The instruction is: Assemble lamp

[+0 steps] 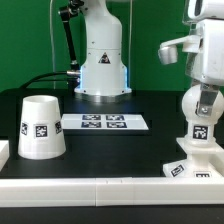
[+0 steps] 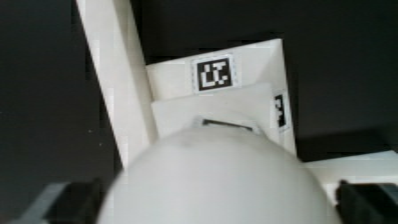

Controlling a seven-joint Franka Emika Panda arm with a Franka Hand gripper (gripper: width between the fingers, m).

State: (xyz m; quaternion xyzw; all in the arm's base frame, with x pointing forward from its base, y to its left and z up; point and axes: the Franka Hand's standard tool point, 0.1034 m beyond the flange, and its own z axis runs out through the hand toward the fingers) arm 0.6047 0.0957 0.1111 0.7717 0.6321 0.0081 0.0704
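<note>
The round-topped bulb post (image 1: pixel 198 108) stands upright on the flared square base (image 1: pixel 190 160) at the exterior view's right, against the white border wall. My gripper (image 1: pixel 203 84) comes down from above and is part open around the bulb's rounded top. In the wrist view the bulb's dome (image 2: pixel 205 170) fills the space between my two dark fingers (image 2: pixel 64 200), with the gripper (image 2: pixel 214 205) centred over it and the tagged base (image 2: pixel 240 75) below. The large cone shade (image 1: pixel 40 127) stands alone, narrow end up, at the exterior view's left.
The marker board (image 1: pixel 104 122) lies flat mid-table. The glossy white robot pedestal (image 1: pixel 102 55) stands behind it. A low white border wall (image 1: pixel 100 186) runs along the front edge and also shows in the wrist view (image 2: pixel 112 70).
</note>
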